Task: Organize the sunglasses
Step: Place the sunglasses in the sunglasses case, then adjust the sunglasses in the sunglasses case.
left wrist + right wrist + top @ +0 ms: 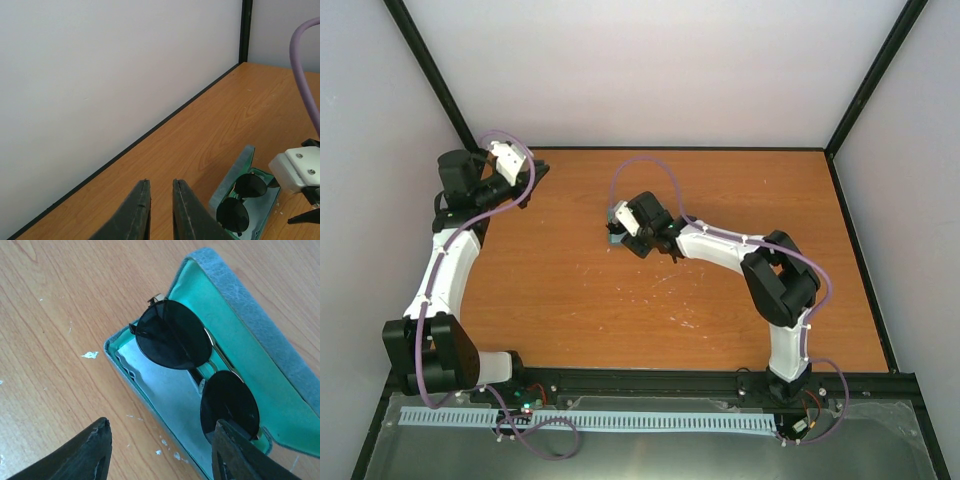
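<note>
The sunglasses (200,360), black with round dark lenses, lie folded inside the open blue-grey case (240,305), whose lining is teal. A pale cloth (165,390) lies under them in the case. My right gripper (162,427) hovers open over the case's near rim, holding nothing; its right finger (235,455) is in front of one lens. From the left wrist, the sunglasses (242,200) and case (232,175) lie to the right. My left gripper (161,200) stays apart near the back-left wall, with a narrow gap and nothing in it.
From above, the case (616,238) sits mid-table under the right gripper (623,228). The left gripper (525,180) is by the back-left corner post. White walls and a black frame edge (150,135) bound the wooden table (720,300).
</note>
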You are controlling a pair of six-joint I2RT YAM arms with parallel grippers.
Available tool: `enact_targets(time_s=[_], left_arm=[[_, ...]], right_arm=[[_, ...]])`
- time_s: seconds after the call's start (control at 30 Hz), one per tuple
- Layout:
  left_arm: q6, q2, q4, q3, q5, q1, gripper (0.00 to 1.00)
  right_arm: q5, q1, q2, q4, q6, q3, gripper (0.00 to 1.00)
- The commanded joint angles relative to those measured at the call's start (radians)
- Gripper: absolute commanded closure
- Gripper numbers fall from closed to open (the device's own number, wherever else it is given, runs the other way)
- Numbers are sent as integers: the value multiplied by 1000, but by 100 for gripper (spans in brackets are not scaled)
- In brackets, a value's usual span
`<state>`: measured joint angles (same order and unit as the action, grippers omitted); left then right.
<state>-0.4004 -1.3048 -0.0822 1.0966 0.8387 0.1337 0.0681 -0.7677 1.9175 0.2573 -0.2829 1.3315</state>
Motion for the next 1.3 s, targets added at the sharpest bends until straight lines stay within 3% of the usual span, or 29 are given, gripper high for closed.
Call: enact_targets(time_s=[0.0,0.33,0.53,0.7,1.27], left_arm=[[-15,21,17,-5,-1,10,85],[-11,26,27,-20,-1,20,84],[-8,24,37,-29,0,23,84],[-2,23,49,-38,5,26,84],[9,24,55,-48,7,27,84]], right_arm=[[-34,9,48,38,-58,47,47],[-35,32,128,53,-48,132,51],[-68,40,128,37,-44,147,76],[-84,41,147,34,-31,162,85],[-37,41,252,10,31,264,83]])
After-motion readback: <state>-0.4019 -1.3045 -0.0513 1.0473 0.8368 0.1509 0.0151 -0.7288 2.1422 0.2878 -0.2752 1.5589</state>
